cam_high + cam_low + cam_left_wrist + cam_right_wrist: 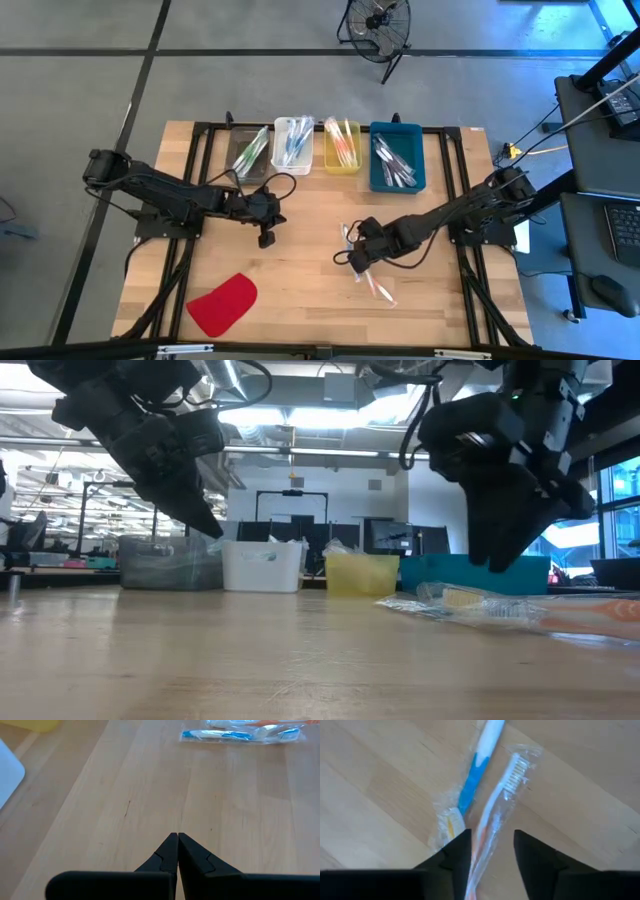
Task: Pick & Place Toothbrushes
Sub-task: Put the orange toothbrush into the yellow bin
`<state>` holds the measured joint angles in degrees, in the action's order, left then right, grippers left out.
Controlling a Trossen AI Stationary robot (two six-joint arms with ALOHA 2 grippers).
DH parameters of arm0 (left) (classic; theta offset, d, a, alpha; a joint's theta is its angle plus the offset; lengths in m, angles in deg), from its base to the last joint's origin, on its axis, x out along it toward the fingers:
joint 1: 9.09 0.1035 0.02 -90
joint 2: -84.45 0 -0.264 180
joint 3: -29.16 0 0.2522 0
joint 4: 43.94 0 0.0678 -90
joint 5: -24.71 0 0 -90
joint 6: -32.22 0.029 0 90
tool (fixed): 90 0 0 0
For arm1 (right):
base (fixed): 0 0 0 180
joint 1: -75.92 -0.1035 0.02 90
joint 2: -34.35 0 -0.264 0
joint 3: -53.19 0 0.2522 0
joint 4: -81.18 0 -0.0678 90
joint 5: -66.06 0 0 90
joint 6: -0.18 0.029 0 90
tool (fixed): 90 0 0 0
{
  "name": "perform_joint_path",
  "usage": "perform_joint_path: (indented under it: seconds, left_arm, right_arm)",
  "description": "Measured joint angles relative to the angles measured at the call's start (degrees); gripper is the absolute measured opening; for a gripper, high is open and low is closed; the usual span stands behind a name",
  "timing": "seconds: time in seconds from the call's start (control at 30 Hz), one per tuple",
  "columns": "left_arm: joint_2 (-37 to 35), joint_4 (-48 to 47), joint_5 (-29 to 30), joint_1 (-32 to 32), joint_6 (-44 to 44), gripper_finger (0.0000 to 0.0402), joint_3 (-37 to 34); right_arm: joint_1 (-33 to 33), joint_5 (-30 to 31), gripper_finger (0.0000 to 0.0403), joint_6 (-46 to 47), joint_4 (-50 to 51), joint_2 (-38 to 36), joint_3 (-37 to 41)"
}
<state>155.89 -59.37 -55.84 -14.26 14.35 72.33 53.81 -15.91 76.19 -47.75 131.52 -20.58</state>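
Three wrapped toothbrushes (485, 795) lie crossed on the table (300, 250), well short of the blue bin (397, 157). The right claw (490, 850) hangs over them, fingers apart astride an orange-handled one, likely lining up a pick. The left claw (177, 852), pressed together and empty, waits farther from that bin.

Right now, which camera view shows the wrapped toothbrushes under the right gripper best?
The right wrist view: the wrapped toothbrushes lie close up, bristles and blue handle clear, with the open right gripper over them. The high view shows them small. The low view shows a flat side-on wrapper. The left wrist view shows them far off.
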Motion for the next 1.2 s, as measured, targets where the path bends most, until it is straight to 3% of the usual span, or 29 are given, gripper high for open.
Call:
perform_joint_path:
  seconds: [0.23,0.47,0.8,1.2]
  left_arm:
    - [0.00,0.08,0.02,0.00,0.00,0.0003,0.00]
    - [0.02,0.14,0.04,0.00,0.00,0.0003,0.00]
    - [0.02,0.13,0.07,0.00,0.00,0.0003,0.00]
    - [0.02,-0.09,0.07,0.00,0.01,0.0003,0.00]
  right_arm:
    - [0.04,0.04,0.0196,-0.04,-2.02,1.79,-0.04]
    - [0.15,-0.13,0.0210,0.06,-2.82,5.23,0.00]
    - [0.15,-1.43,0.0167,2.55,-3.19,5.93,-0.01]
    - [0.15,-3.07,0.0096,8.34,3.79,5.93,0.00]
